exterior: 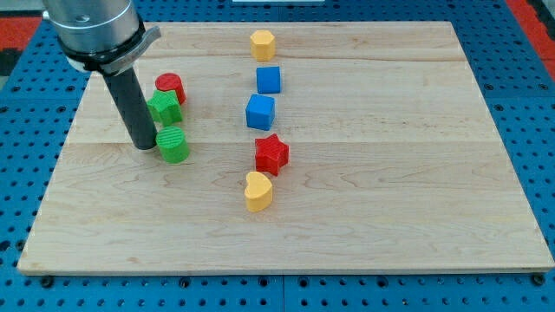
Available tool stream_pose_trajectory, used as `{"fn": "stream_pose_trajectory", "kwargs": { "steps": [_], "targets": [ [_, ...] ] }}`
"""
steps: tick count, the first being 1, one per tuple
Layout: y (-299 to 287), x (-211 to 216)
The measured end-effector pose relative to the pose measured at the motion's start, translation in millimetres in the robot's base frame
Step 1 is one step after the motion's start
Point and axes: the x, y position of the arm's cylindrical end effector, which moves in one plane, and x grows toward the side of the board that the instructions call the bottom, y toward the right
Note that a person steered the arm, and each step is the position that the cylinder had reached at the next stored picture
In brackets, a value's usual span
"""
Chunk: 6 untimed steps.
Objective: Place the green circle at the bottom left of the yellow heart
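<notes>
Beside green circle [173,144], my tip [144,146]

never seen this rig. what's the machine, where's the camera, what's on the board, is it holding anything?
One robot arm, ending in a straight dark rod instead of a gripper. It holds nothing; it only pushes blocks by sliding my tip along the wooden board. There is a single camera, looking down at the board at an angle; its mounting is not recorded.

At the view's left sit a green circle, a second green block and a red cylinder. My tip is right at the green circle's left side. Down the middle run a yellow block, two blue cubes, a red star and a yellow heart.
</notes>
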Motion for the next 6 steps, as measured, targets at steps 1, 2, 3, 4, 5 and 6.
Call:
{"fn": "stream_pose_trajectory", "kwargs": {
  "steps": [1,2,3,4,5,6],
  "targets": [
    [5,-23],
    [84,-3],
    [84,71],
    [61,81],
    [21,105],
    [107,121]
  ]
}}
